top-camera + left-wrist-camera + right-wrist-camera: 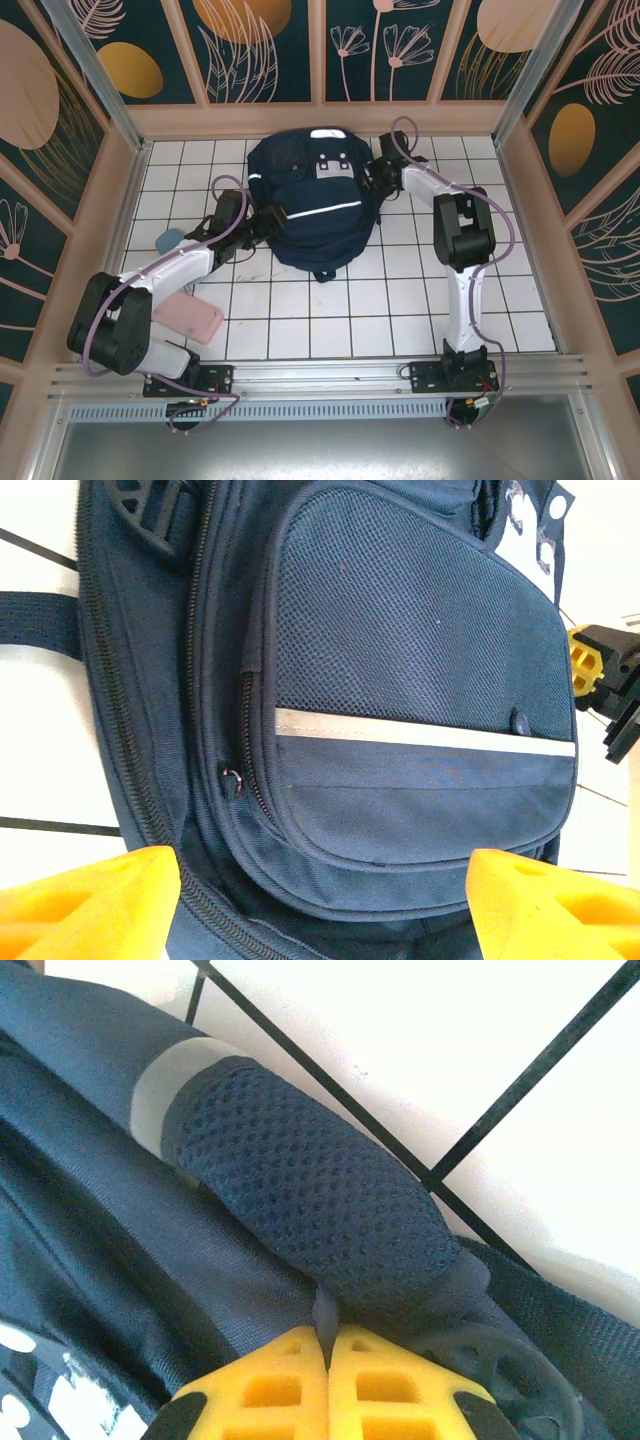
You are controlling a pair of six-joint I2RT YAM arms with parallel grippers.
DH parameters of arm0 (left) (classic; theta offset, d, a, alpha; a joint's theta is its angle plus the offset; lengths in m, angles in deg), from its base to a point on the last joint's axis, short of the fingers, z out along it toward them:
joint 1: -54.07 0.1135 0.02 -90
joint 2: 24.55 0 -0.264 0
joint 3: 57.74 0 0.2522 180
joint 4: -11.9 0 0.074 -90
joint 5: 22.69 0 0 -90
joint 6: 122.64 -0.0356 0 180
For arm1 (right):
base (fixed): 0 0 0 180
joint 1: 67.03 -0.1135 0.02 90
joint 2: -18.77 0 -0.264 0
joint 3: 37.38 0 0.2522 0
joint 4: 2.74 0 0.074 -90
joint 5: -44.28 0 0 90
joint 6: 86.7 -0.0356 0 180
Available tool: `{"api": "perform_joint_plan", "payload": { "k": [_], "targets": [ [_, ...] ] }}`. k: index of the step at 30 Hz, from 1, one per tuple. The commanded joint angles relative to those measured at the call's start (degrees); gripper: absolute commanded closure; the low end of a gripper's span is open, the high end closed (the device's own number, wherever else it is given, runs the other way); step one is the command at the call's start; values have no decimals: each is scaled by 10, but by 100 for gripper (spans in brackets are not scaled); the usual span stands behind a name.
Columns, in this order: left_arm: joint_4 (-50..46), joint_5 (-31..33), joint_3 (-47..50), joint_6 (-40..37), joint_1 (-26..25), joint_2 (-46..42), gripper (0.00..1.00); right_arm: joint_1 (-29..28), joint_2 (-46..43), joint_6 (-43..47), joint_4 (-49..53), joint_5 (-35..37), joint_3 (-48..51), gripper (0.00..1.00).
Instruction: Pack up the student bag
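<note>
Student bag: the navy backpack [310,215] lies flat at the middle of the white tiled table's [330,320] far edge, grey patches towards the back wall, white stripe across its front.
Left gripper: [272,218] at the bag's near-left side; yellow fingers [90,900] wide apart, holding nothing, facing the front pocket [420,660].
Front pocket: mesh upper panel, reflective stripe [420,735] below it, a small zip pull [232,778] at its left seam.
Right gripper: [378,178] at the bag's far-right side; fingers [270,1390] pressed together, a thin fold of the bag's fabric pinched between them at the end of the mesh-padded strap [310,1200].
Pink case: [195,320] near the table's near-left corner, partly under the left arm.
Light-blue object: [170,240] by the left edge, too small to name.
</note>
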Motion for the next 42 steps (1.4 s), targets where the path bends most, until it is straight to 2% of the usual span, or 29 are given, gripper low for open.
{"api": "perform_joint_plan", "payload": {
  "k": [1, 4, 7, 14, 22, 26, 32, 33, 35, 38, 42],
  "targets": [
    [39, -27, -20, -21, -5, 19, 25, 1, -61, 35, 24, 3, 62, 100],
    [50, -24, -48, -32, -17, 48, 28, 1, -115, 52, 8, -16, 124, 100],
    [62, -32, -83, -38, -29, 91, 35, 1, -155, 65, -7, -34, 182, 100],
    [83, -45, -179, -35, -59, 207, 46, 0, -218, 63, -36, -74, 283, 100],
    [73, -52, -238, -34, -73, 283, 55, -8, -293, 54, -64, -140, 385, 100],
    [74, -49, -243, -24, -74, 304, 58, -33, -325, 28, -81, -161, 434, 100],
    [76, -47, -248, -20, -75, 321, 60, -88, -362, -27, -95, -155, 472, 100],
    [75, -47, -249, -20, -75, 323, 60, -96, -366, -32, -97, -157, 473, 97],
    [73, -45, -253, -20, -75, 326, 60, -105, -375, -32, -78, -151, 467, 83],
    [68, -41, -255, -24, -75, 323, 60, -98, -411, -14, -38, -97, 463, 65],
    [58, -42, -260, -34, -75, 314, 60, -78, -458, 29, -8, -42, 454, 53]
  ]
}}
